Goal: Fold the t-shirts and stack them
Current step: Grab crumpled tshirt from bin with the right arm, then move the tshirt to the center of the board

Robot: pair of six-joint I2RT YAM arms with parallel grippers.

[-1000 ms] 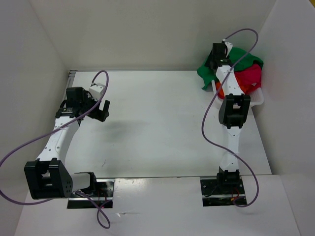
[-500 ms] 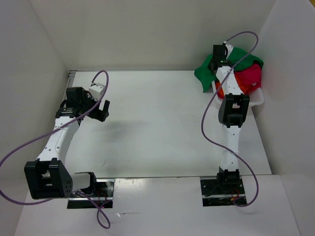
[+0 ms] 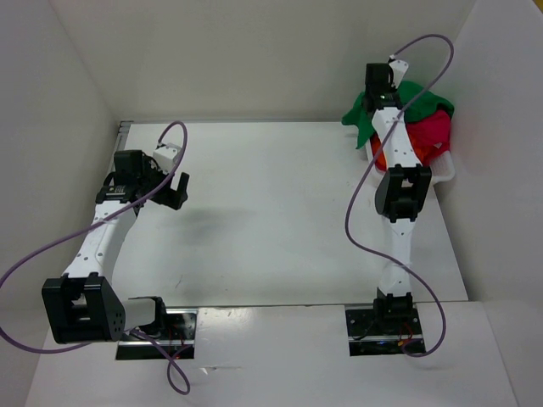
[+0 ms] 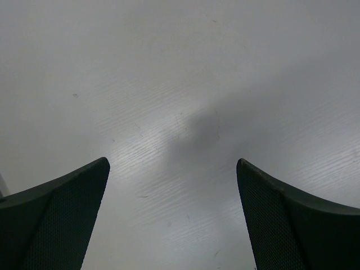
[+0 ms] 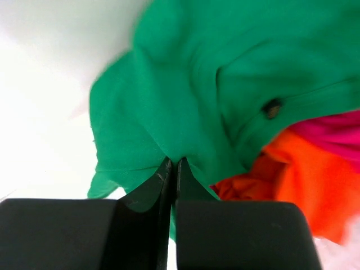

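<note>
The white tabletop carries a white basket in its far right corner, and all three shirts are heaped in it. The green t-shirt lies on top, spilling over the basket's left rim, with the magenta t-shirt and orange t-shirt bunched under it. The right pincer is clamped tight on a small fold of the green cloth. The left pincer hangs spread wide, holding nothing, over bare tabletop near the left edge. The step looks like drawing the green shirt out. Lift slowly and high so it peels off without dragging the other two or tipping the basket. Then carry it toward the middle, where the left pincer can take a second edge.
</note>
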